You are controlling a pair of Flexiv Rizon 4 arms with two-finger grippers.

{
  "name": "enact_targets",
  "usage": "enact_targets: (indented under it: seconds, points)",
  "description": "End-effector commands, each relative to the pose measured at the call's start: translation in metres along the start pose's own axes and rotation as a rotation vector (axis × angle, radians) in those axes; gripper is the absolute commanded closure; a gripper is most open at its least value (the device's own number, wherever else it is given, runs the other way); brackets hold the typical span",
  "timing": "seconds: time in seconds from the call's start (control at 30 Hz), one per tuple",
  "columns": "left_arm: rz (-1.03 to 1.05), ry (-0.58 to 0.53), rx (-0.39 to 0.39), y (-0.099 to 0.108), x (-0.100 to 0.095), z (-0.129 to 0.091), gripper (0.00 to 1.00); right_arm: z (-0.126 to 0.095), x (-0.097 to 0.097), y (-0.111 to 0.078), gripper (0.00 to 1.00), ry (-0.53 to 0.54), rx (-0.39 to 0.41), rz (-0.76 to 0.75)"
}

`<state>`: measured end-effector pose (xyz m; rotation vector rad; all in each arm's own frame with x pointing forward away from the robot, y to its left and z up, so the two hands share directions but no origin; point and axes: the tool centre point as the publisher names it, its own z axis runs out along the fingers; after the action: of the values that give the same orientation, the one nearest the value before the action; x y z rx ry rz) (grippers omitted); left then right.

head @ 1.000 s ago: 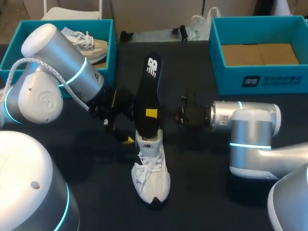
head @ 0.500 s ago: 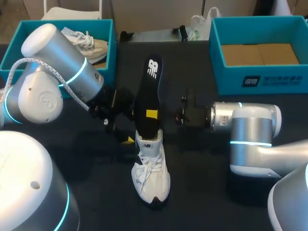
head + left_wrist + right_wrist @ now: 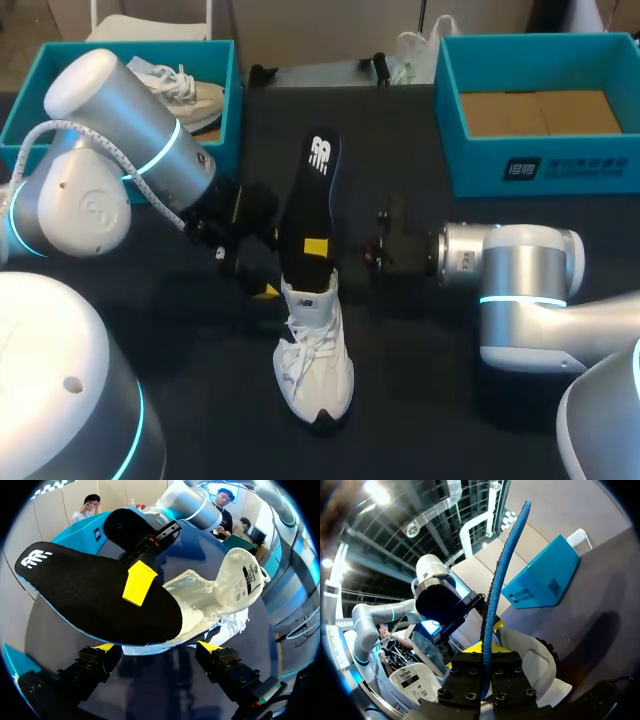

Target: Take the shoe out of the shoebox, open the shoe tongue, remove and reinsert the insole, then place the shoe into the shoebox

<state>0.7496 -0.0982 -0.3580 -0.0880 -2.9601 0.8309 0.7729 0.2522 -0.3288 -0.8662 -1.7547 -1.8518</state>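
A white shoe [image 3: 315,355] lies on the dark table, its tongue [image 3: 240,577] folded back. A black insole [image 3: 305,205] stands slanting out of the shoe's opening. My right gripper [image 3: 316,247] comes in from the right and is shut on the insole, and its yellow fingertip [image 3: 139,582] lies flat on the insole [image 3: 95,597]. In the right wrist view the insole [image 3: 497,585] runs edge-on up from between that gripper's [image 3: 485,672] fingers, over the shoe [image 3: 532,665]. My left gripper [image 3: 157,646] is open with both its tips to the left of the shoe's heel end, one tip [image 3: 266,292] showing beside the shoe.
A teal shoebox [image 3: 210,130] at the back left holds another shoe [image 3: 185,88]. A second teal shoebox [image 3: 520,165] with a bare cardboard bottom stands at the back right. Both arms' thick links crowd the table's left and right sides.
The insole and my right gripper have come down a little toward the shoe. The left arm and the shoe have stayed in place.
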Motion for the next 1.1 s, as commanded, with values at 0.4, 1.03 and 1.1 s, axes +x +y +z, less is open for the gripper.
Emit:
enact_targets:
  seconds: [0.4,1.03,1.1]
  points:
    - [0.0,0.0,-0.002,0.0,0.0,0.0,0.0,-0.002,0.006,-0.028,1.0,0.007,0.048,0.04]
    - [0.0,0.0,-0.002,0.0,0.0,0.0,0.0,-0.007,0.006,-0.056,1.0,-0.01,0.083,0.133]
    - [0.0,0.0,-0.002,0.0,0.0,0.0,0.0,-0.006,0.006,-0.056,1.0,-0.007,0.085,0.132]
